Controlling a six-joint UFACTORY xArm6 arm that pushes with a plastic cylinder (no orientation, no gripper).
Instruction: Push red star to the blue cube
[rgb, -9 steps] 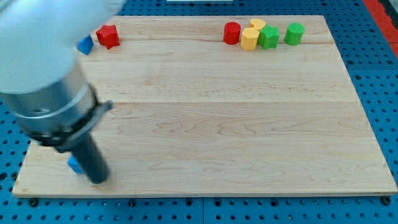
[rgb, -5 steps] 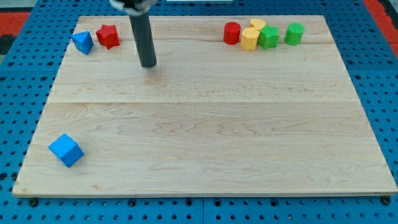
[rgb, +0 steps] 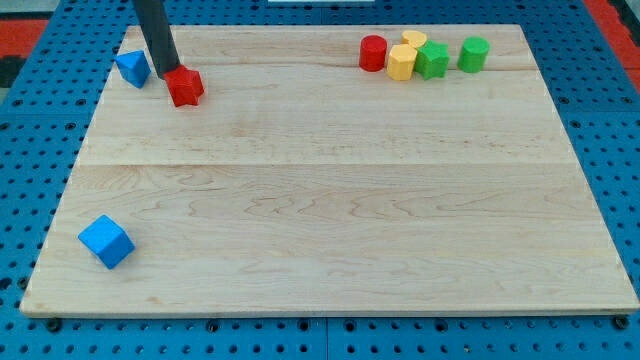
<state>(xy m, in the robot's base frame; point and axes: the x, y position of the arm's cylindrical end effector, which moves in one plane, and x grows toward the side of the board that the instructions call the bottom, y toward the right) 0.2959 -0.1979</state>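
So nearest the bottom-left corner of the tabletop sits the blue cube, all alone. Way up near the top-left corner is the red star, with my tip touching its upper-left side, which looks like the wrong spot for shoving it down toward the cube. The tool is just a plain rod, nothing to open or close. Another blue block sits just left of it. Light wood planks on blue pegboard.
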